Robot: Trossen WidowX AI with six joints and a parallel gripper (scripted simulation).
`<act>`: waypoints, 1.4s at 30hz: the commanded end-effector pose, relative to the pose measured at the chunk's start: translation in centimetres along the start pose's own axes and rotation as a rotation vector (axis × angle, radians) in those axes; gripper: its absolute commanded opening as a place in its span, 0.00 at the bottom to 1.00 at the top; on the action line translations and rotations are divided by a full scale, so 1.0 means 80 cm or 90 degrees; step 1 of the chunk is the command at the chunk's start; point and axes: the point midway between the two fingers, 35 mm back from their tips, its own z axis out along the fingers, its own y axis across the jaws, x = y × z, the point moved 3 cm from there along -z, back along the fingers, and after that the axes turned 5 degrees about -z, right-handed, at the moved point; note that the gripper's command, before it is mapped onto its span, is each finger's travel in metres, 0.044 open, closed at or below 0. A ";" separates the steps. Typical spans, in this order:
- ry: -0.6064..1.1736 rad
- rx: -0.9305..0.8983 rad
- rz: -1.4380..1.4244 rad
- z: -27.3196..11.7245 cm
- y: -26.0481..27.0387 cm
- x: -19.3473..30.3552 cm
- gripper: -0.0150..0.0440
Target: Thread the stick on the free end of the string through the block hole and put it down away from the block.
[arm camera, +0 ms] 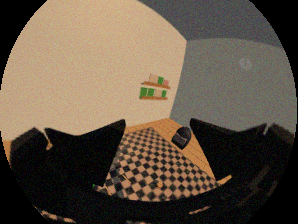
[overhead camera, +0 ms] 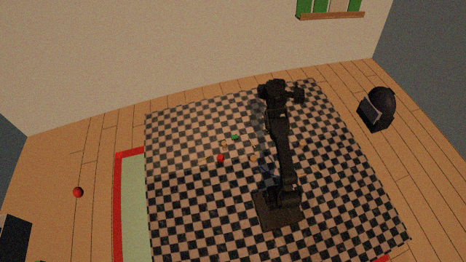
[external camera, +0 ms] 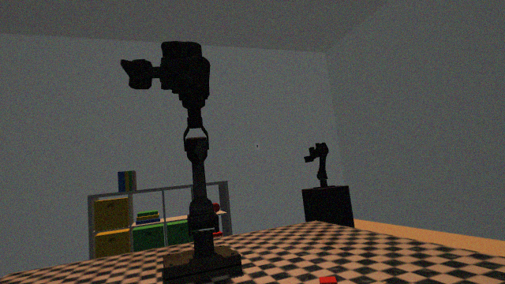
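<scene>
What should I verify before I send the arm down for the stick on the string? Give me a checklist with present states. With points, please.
1. Jaws open with nothing between them: ok.
2. Jaws low over the table, ready to grasp: not ok; the exterior view shows them high above it.
3. Blue string (overhead camera: 269,172) in sight along its whole length: not ok; the arm (overhead camera: 284,145) (external camera: 199,173) covers part of it in the top view.
4. Stick on the string's end told apart from the loose ones: cannot tell.
5. Red cube (overhead camera: 220,158) (external camera: 327,280) resting on the checkered surface: ok.
6. String through the block's hole: cannot tell.
</scene>
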 end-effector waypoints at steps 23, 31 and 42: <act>0.516 -0.915 -0.777 0.001 0.071 0.449 1.00; 0.516 -0.923 -0.777 0.000 0.071 0.451 1.00; 0.516 -0.923 -0.777 0.001 0.071 0.451 0.96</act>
